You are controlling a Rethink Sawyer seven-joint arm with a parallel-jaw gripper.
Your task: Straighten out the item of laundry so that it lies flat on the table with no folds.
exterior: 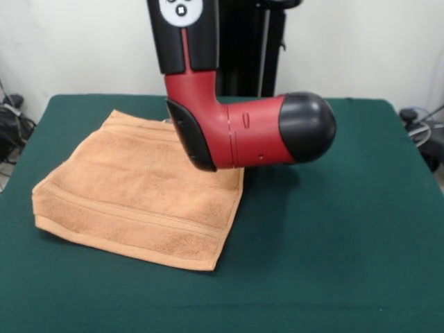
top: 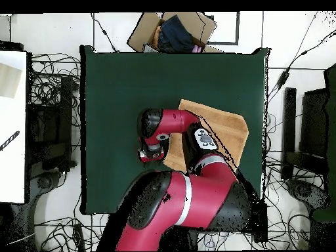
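Orange-tan towel [exterior: 139,194] lies on green counter [exterior: 333,243], looks folded double, mostly flat. Red arm [exterior: 236,132] hangs over its far corner. Jaws hidden, so can't tell apart or together, nor towel's place relative to them.

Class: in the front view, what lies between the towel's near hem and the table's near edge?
Nothing: between the towel and the near edge of the table there is only bare green tabletop, as the front view shows.
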